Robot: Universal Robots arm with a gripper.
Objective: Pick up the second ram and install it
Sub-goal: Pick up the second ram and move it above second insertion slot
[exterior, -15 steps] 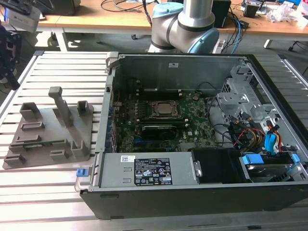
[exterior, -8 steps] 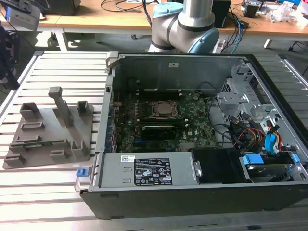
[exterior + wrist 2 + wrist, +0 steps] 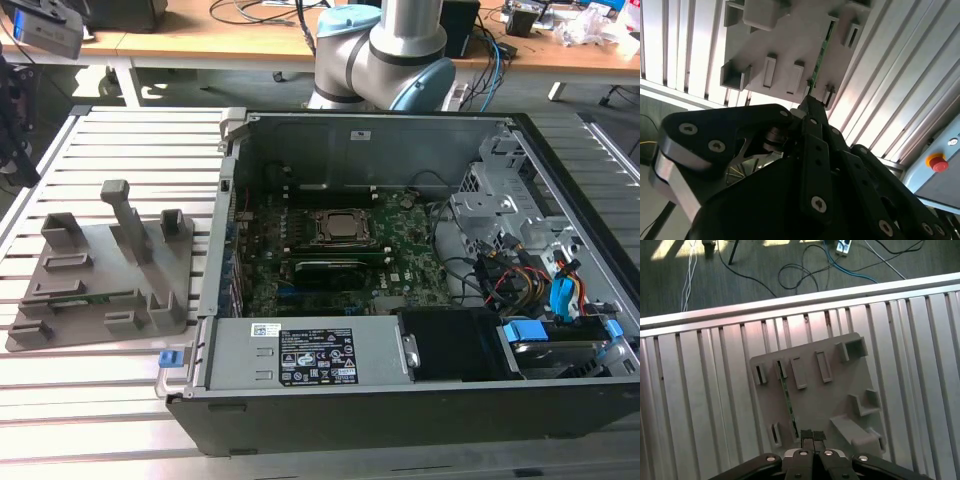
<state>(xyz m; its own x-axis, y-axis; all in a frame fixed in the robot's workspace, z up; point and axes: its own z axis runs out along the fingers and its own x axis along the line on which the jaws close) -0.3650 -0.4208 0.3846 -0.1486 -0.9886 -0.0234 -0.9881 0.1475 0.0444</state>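
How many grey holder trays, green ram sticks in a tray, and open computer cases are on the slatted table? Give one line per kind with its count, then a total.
Grey holder tray: 1
Green ram stick: 1
Open computer case: 1
Total: 3

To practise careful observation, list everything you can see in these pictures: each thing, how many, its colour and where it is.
holder tray: one, grey, on the table at the exterior view's left.
second ram: one, green, on edge in a tray slot.
computer case: one, black and grey, open, beside the tray.
motherboard: one, green, inside the case.
slatted table: one, pale metal, under the tray and case.
floor cables: several, dark and blue, beyond the table.
arm: one, grey and blue, behind the case.
claw: one, black, shut, over the tray by the ram.
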